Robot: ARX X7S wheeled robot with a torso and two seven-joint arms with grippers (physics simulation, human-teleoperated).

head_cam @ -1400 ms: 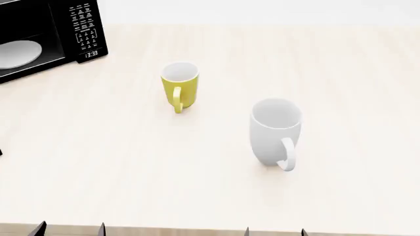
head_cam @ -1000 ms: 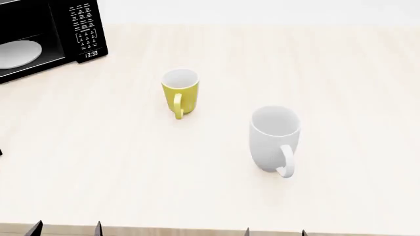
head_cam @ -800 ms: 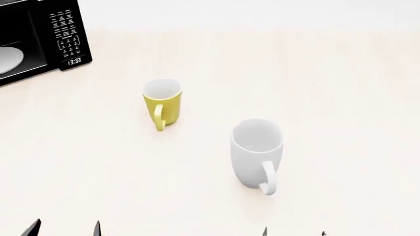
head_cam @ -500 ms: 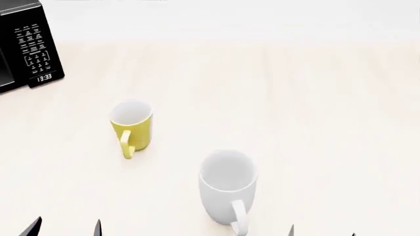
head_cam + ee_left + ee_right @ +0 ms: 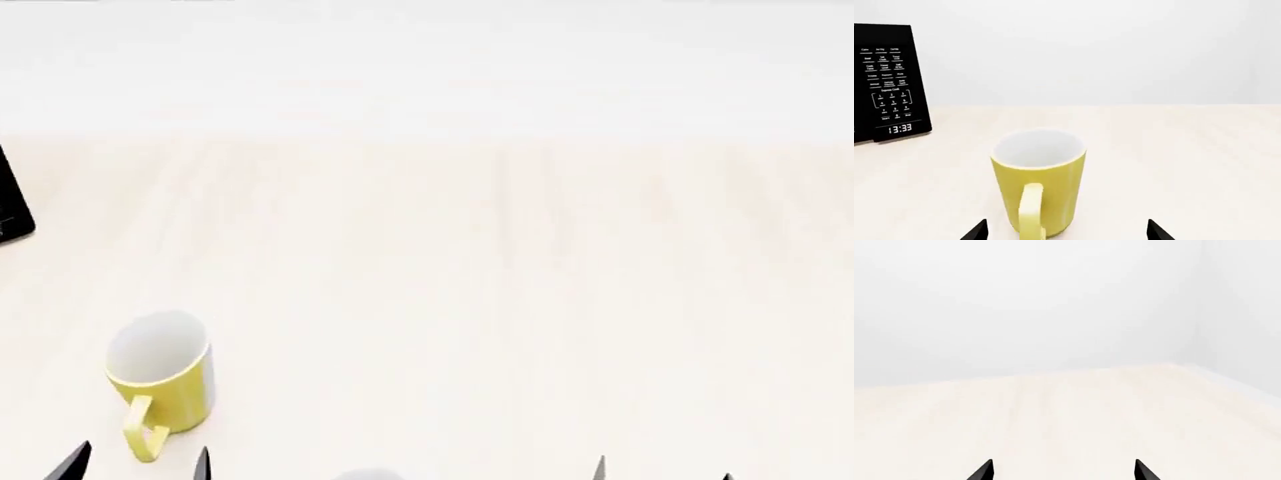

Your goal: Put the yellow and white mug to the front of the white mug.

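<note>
Small cylindrical yellow-and-white mug (image 5: 160,378) sat upright on the pale wood-grain tabletop (image 5: 507,300), low and left in the head view, yellow loop handle (image 5: 144,440) facing the robot. Inside was white. Left wrist view had the same mug (image 5: 1039,186) dead ahead, handle (image 5: 1031,212) toward the camera, standing free with nothing touching it.

Left gripper (image 5: 136,468): only two black fingertips showed at the bottom edge of the head view, spread apart, just in front of the mug's handle, holding nothing. In the left wrist view the tips (image 5: 977,231) sat either side of the mug's base, not in contact.

Right gripper (image 5: 663,470): two black tips, also spread wide, empty, over bare table, well to the right of the mug.

Tall plain white mug (image 5: 367,474): just a sliver of rim at the bottom edge of the head view, between the two grippers.

Black microwave with keypad (image 5: 887,85) stood far left, clock reading 13:33, well apart from the yellow mug.
</note>
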